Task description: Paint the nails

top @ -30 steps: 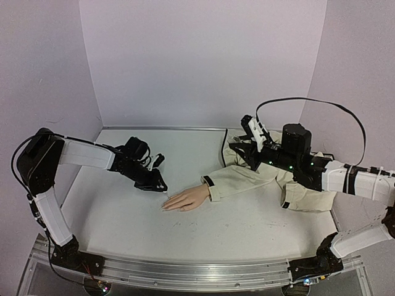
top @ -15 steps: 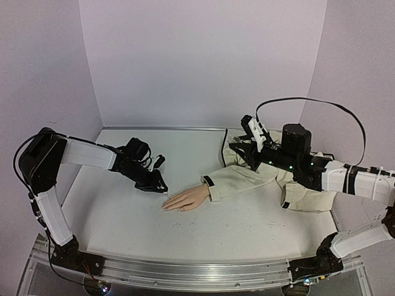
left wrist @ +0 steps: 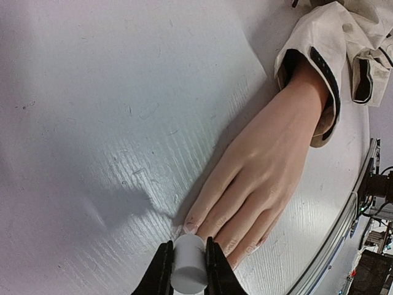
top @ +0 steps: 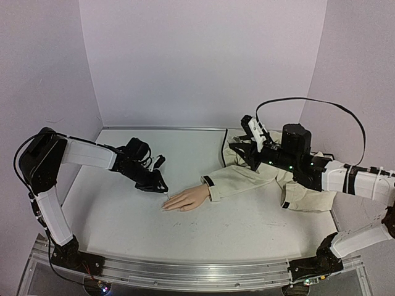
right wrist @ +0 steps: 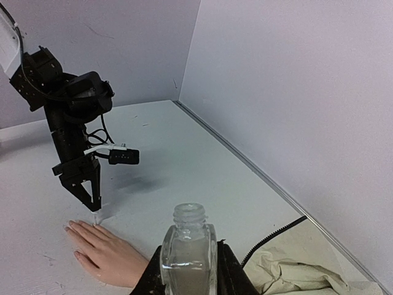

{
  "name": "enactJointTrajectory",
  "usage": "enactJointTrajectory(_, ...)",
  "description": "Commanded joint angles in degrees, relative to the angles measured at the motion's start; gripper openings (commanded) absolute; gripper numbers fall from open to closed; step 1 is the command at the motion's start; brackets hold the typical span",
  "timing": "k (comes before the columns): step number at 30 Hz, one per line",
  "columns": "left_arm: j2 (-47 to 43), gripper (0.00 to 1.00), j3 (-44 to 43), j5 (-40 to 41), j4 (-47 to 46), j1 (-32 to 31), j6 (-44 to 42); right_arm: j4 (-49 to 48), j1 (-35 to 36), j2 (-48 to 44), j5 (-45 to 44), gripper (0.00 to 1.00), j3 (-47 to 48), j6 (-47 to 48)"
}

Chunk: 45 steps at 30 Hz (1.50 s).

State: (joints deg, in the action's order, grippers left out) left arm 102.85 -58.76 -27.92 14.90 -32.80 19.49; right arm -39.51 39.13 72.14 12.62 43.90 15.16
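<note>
The pale mannequin hand (top: 187, 198) lies flat on the white table, fingers pointing left, coming out of a beige sleeve (top: 237, 179). Its nails (left wrist: 191, 226) show at the fingertips, the little finger's nail closest to my left gripper. My left gripper (left wrist: 188, 253) is shut on a white cylindrical brush cap (left wrist: 187, 267), which hides the brush in the left wrist view. In the right wrist view the thin brush tip (right wrist: 97, 216) meets the little fingertip. My right gripper (right wrist: 188, 270) is shut on a small clear bottle (right wrist: 188, 249), held upright with its neck uncapped, above the sleeve.
The rumpled beige garment (top: 296, 191) covers the right of the table under my right arm. A black cable (top: 224, 145) runs along its far edge. Lilac walls close in the back and both sides. A metal rail (top: 185, 271) lines the near edge.
</note>
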Motion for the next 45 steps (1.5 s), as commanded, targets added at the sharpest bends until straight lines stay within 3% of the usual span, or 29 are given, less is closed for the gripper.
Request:
enactJointTrajectory(1, -0.19, 0.0, -1.55, -0.23, -1.54, 0.28, -0.06, -4.7, -0.31, 0.11, 0.63, 0.0, 2.77, -0.48)
enactJointTrajectory(45, -6.16, 0.0, 1.95, 2.76, 0.3, 0.28, -0.15, -4.7, -0.37, -0.16, 1.45, 0.0, 2.51, -0.92)
